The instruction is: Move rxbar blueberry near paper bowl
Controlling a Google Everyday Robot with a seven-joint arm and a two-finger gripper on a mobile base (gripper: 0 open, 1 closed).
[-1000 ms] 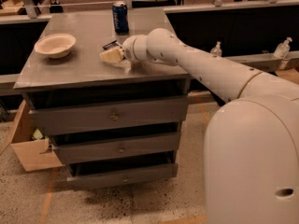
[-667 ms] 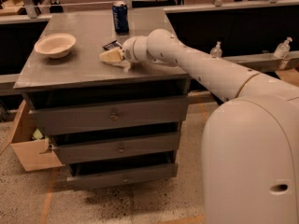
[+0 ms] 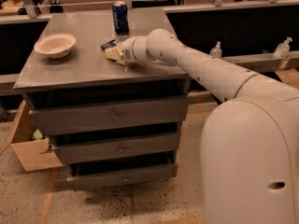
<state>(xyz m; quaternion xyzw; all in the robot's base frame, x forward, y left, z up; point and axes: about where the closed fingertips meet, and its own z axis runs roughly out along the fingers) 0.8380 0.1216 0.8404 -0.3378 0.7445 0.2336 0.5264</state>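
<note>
Fig. Claw [image 3: 113, 53] low over the bench [image 3: 88, 69] top, near its middle, at the end of the white arm [image 3: 196, 64], which reaches in from approx. 4 o'clock. Whether the claw is spread or pressed together: cannot tell. Dark snack bar [image 3: 108, 44] lies flat on the bench just beside the claw tip, at approx. 11 o'clock from it; contact btwn the two cannot be made out. Blue can [image 3: 120, 17] stands upright at 12 o'clock from the claw, near the far edge, apart from the bar. Cream bowl [image 3: 55, 45] sits at 9 o'clock from the claw, near the bench's left edge, well apart from bar and claw. Below the top: three drawers [image 3: 112, 117]. Cardboard box [image 3: 29, 149] on the floor at 7 o'clock from the bench.
</note>
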